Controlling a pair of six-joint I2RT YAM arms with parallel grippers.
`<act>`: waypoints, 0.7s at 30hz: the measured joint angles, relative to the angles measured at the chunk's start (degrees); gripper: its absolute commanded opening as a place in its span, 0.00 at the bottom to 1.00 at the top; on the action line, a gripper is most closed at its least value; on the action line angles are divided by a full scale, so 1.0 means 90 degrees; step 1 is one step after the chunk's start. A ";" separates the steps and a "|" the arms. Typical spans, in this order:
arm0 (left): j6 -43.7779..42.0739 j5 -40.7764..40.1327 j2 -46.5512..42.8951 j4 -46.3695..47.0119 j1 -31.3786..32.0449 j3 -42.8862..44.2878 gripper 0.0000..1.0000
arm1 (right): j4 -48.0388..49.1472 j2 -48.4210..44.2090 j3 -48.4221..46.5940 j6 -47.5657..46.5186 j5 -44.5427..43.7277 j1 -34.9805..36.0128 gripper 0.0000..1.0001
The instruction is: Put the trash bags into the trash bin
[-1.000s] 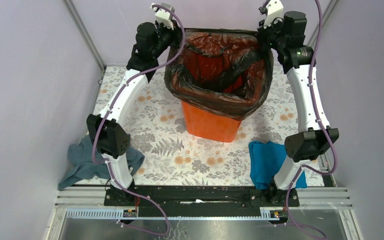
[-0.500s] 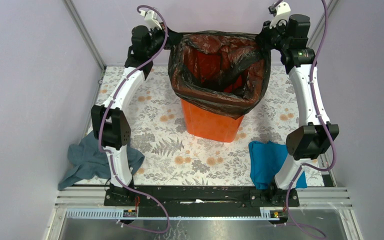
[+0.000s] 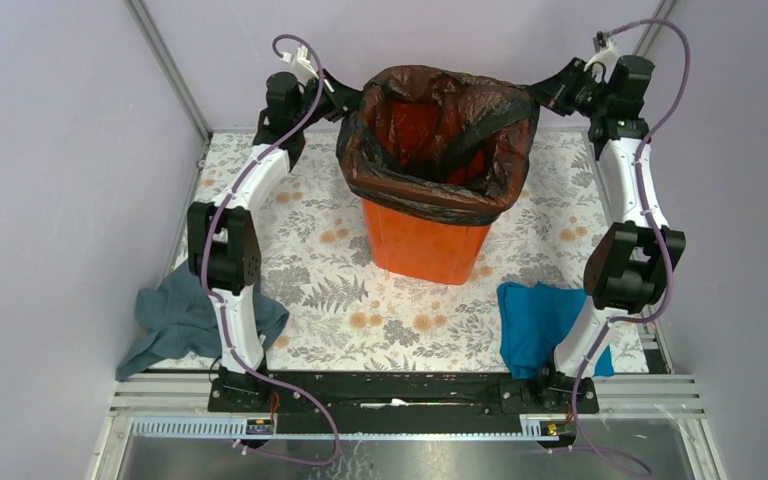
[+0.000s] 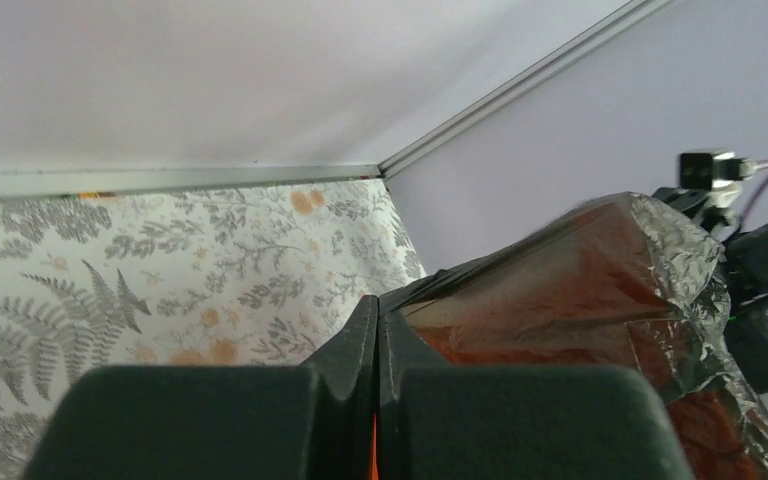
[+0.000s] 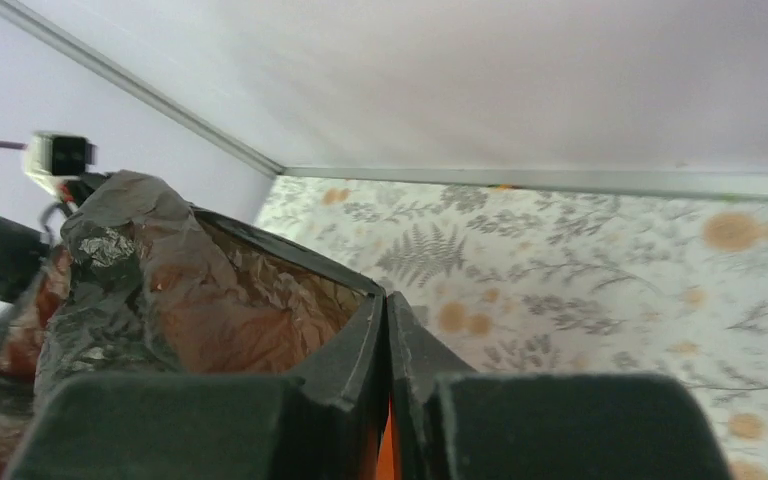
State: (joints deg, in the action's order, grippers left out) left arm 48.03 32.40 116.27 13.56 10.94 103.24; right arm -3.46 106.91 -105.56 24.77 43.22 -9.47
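The tall orange trash bin (image 3: pixel 422 240) stands at the back middle of the table. The black trash bag (image 3: pixel 430 195) lines it, its mouth folded over the rim, stretched brownish at the back. My left gripper (image 3: pixel 353 98) is shut on the bag's back left edge. My right gripper (image 3: pixel 543 97) is shut on the bag's back right edge, pulling it outward. In the left wrist view the shut gripper (image 4: pixel 377 305) pinches the taut bag (image 4: pixel 580 280). In the right wrist view the shut gripper (image 5: pixel 386 300) pinches the bag (image 5: pixel 190 300).
A grey-blue cloth (image 3: pixel 175 320) lies at the near left beside the left arm's base. A teal cloth (image 3: pixel 535 320) lies at the near right. The floral table cover (image 3: pixel 320 270) spreads around the bin. Lilac walls close in at the back and both sides.
Both grippers have moved lower, drawing the bag's back edge down over the bin's rim. The bag sits tighter on the bin.
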 measured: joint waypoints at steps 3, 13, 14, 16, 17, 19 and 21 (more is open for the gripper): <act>0.0350 0.0066 -0.0002 0.0204 -0.0041 -0.0272 0.00 | 0.0913 0.0078 0.0607 0.1171 0.0476 -0.0124 0.16; 0.1273 0.0284 -0.0107 0.0729 -0.0328 -0.1353 0.19 | 0.3694 0.0323 0.1838 0.4398 0.1161 -0.0466 0.50; 0.1319 0.0287 -0.0197 0.0724 -0.0379 -0.1484 0.22 | 0.3597 0.0323 0.1853 0.4408 0.1151 -0.0525 0.58; 0.1314 0.0284 -0.0391 0.0602 -0.0486 -0.1632 0.28 | 0.3111 0.0277 0.1838 0.4163 0.1061 -0.0617 0.71; 0.1285 0.0272 -0.0491 0.0512 -0.0539 -0.1647 0.34 | 0.2552 0.0219 0.1787 0.3837 0.0908 -0.0661 0.75; 0.1168 0.0216 -0.0775 0.0277 -0.0627 -0.1661 0.48 | 0.1557 0.0104 0.1605 0.3194 0.0556 -0.0724 0.82; 0.1030 0.0163 -0.1124 0.0114 -0.0716 -0.1736 0.59 | 0.0597 -0.0104 0.1411 0.2453 0.0085 -0.0753 0.86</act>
State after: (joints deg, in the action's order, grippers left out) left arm 57.30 33.87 106.15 14.59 4.49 87.61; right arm 1.91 105.97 -92.86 46.85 43.99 -16.25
